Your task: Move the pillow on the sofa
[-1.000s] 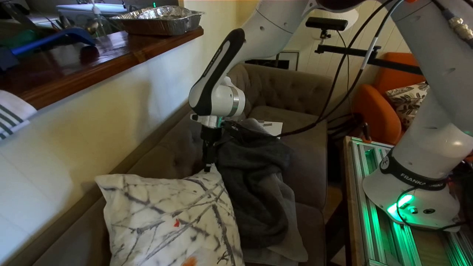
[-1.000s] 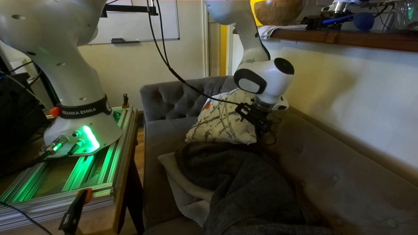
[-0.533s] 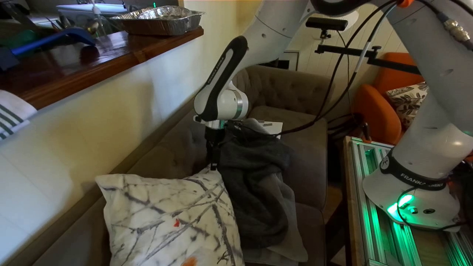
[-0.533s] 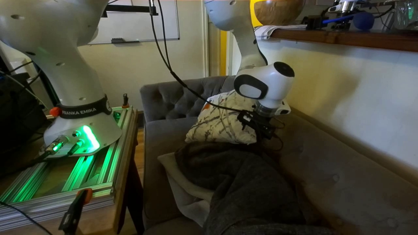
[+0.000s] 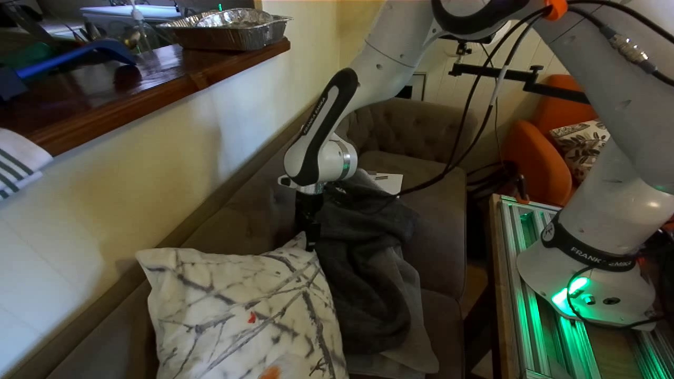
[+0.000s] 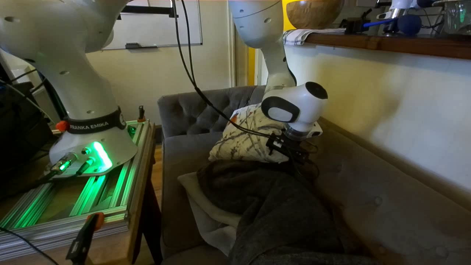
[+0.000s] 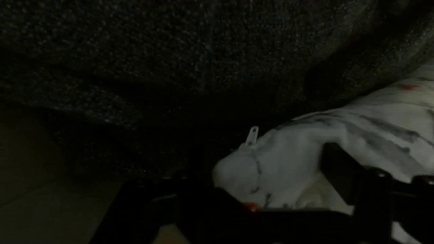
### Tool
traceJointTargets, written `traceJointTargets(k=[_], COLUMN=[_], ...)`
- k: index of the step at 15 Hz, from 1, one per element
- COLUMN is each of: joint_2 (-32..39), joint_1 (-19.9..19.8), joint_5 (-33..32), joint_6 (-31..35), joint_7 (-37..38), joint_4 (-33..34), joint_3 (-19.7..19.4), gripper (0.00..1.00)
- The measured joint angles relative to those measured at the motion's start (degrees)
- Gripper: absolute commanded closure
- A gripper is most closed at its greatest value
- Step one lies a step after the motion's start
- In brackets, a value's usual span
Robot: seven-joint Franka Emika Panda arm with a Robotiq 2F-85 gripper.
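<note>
The pillow [image 5: 242, 316] is white with grey branch prints and small red and orange marks. It leans on the grey-brown tufted sofa [image 5: 421, 163], and it also shows in an exterior view [image 6: 246, 138] and in the wrist view [image 7: 291, 159]. My gripper [image 5: 311, 243] points down at the pillow's upper corner, beside the sofa back. In the wrist view the gripper [image 7: 264, 162] is open, with dark fingers [image 7: 339, 169] wide apart. The pillow corner with its zipper pull [image 7: 252, 135] lies between them. Whether the fingers touch the fabric I cannot tell.
A dark grey blanket [image 5: 363, 284] lies on the sofa right beside the pillow and gripper; it also shows in an exterior view [image 6: 290, 209]. A wooden ledge [image 5: 174, 95] with a foil tray [image 5: 237, 31] juts from the wall above. A cable [image 6: 220, 110] hangs along the arm.
My gripper has moved lower, and slightly right in an exterior view, along the pillow's upper corner. The pillow and blanket have not visibly moved.
</note>
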Motion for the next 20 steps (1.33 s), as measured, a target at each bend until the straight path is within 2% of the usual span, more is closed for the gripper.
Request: traceJointTargets(k=[4, 8, 10, 11, 15, 20], joint_2=[0.8, 1.3, 1.4, 1.4, 0.5, -6.0], joint_1=[-3.7, -6.7, -7.7, -8.2, -10.9, -13.3], joint_5=[0.0, 0.0, 0.2, 0.4, 2.9, 10.7], joint_6=[-1.0, -2.6, -4.0, -4.9, -12.2, -21.1], joint_7=[-3.0, -4.2, -4.2, -4.2, -4.2, -2.1], joint_4=[0.4, 0.7, 0.7, 0.7, 0.4, -6.6], joint_3=[4.0, 5.9, 6.5, 6.8, 8.0, 6.2], gripper=[0.69, 0.97, 1.0, 0.97, 0.97, 0.97])
